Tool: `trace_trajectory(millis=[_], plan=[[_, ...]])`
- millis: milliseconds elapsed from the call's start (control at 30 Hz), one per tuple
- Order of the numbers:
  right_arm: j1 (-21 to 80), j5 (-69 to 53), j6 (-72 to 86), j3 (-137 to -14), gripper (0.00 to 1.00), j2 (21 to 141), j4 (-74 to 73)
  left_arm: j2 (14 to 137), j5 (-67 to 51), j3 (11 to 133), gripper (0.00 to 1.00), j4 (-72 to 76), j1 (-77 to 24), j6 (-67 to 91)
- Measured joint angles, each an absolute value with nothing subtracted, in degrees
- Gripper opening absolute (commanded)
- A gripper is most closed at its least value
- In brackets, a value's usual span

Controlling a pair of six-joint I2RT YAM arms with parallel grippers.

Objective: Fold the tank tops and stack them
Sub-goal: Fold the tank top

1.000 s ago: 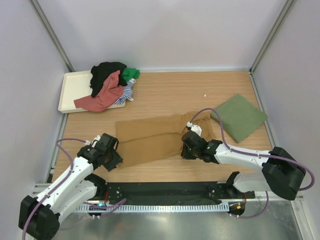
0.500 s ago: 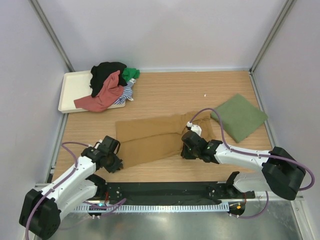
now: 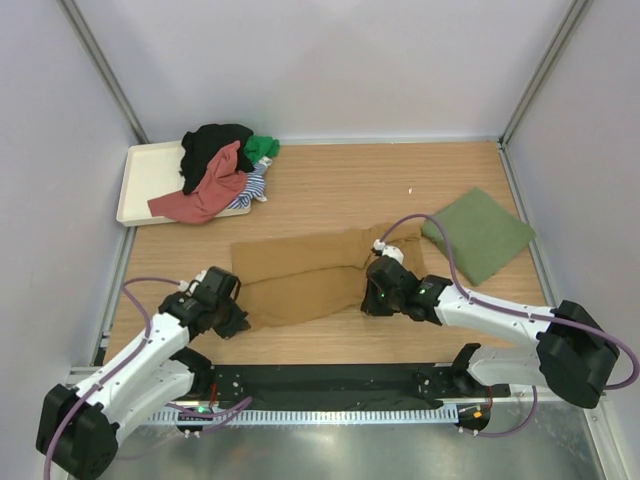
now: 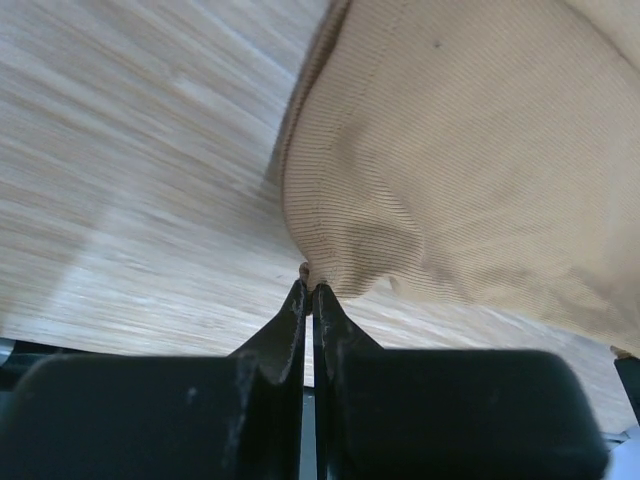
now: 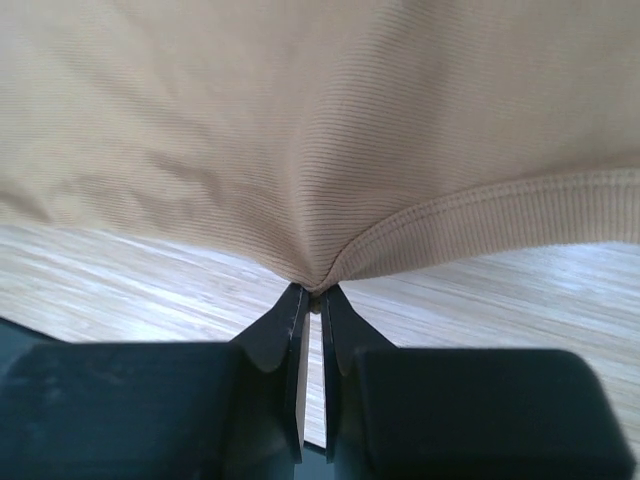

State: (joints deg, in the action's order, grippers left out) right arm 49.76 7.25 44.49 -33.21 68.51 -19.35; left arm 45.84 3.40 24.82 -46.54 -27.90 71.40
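A mustard brown tank top [image 3: 300, 272] lies spread across the middle of the wooden table. My left gripper [image 3: 240, 318] is shut on its near left corner, which shows pinched at the fingertips in the left wrist view [image 4: 309, 282]. My right gripper [image 3: 372, 300] is shut on its near right edge, with the ribbed hem [image 5: 480, 225] pinched and lifted a little in the right wrist view [image 5: 313, 292]. A folded olive green tank top [image 3: 480, 234] lies at the right. A heap of black, red, green and striped tank tops [image 3: 218, 172] sits at the back left.
A flat cream tray [image 3: 145, 180] lies at the back left under part of the heap. Grey walls and metal posts close in the table on three sides. A black rail runs along the near edge by the arm bases.
My left gripper has shifted slightly along the near left corner of the mustard brown top and closed on it. My right gripper has stayed almost in place with the hem.
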Motion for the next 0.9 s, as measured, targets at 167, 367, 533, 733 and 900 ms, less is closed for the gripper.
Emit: trace_trajectory(millis=[167, 367, 533, 733, 900], plan=[[44.56, 3.6, 41.98, -36.18, 0.11, 69.12, -20.12, 53.84, 3.09, 30.5, 0.0, -45.04, -27.7, 70.48], [38.72, -1.15, 38.15, -41.15, 0.12, 72.66, -21.82, 58.87, 2.39, 37.3, 0.0, -43.35, -23.94, 67.88], [37.1, -2.87, 35.27, -45.1, 0.12, 76.9, -23.09, 59.05, 1.41, 38.65, 0.0, -42.28, -18.06, 65.52], [35.33, -3.14, 32.25, -50.19, 0.12, 82.46, -25.71, 61.89, 0.1, 39.99, 0.0, -41.34, -13.67, 63.68], [33.71, -2.83, 30.41, -54.85, 0.14, 86.54, -27.11, 66.52, -1.32, 41.15, 0.0, -39.2, -11.22, 62.52]])
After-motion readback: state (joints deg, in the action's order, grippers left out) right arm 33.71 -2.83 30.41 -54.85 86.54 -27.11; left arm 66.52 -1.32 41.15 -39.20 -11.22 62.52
